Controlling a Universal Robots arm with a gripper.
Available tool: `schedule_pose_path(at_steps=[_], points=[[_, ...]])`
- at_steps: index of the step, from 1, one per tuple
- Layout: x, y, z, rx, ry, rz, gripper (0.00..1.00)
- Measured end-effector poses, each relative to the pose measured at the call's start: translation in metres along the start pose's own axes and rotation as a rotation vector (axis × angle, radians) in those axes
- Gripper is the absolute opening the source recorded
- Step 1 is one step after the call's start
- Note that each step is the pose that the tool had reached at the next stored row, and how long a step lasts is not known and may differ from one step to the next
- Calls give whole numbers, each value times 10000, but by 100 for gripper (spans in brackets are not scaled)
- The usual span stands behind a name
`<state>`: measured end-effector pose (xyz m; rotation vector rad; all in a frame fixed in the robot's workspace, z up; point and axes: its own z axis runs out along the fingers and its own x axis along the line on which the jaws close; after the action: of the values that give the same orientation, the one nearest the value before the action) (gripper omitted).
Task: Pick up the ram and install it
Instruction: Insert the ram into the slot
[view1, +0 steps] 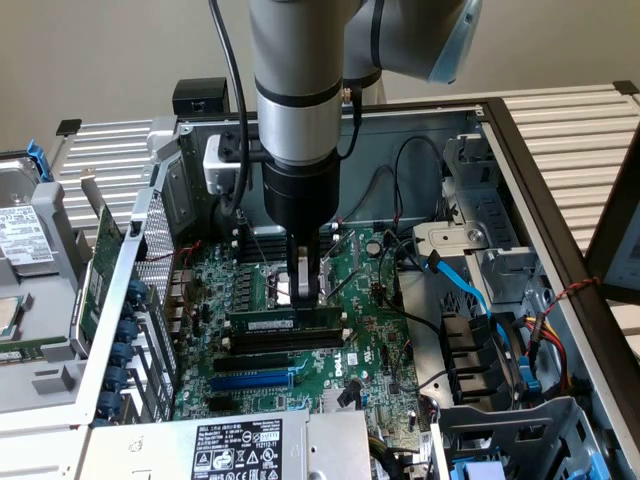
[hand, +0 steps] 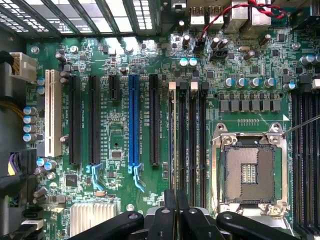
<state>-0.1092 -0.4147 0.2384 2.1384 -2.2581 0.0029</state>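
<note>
One ram stick (view1: 285, 324) stands seated on the motherboard (view1: 372, 345) (label showing). Gripper (view1: 308, 295) sits just above it, jaws clenched.

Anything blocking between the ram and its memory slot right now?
Nothing visible. The ram lies along a black memory slot, directly beneath the gripper, and no cable crosses between them.

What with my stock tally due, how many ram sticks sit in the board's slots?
1: the ram stands seated on the motherboard, right under the claw. The arm may hide others behind it.
</note>
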Motion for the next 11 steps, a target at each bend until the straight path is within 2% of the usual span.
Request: schedule_pose_path(at_steps=[11], points=[[-1, 5, 12, 4, 1, -79, 13]])
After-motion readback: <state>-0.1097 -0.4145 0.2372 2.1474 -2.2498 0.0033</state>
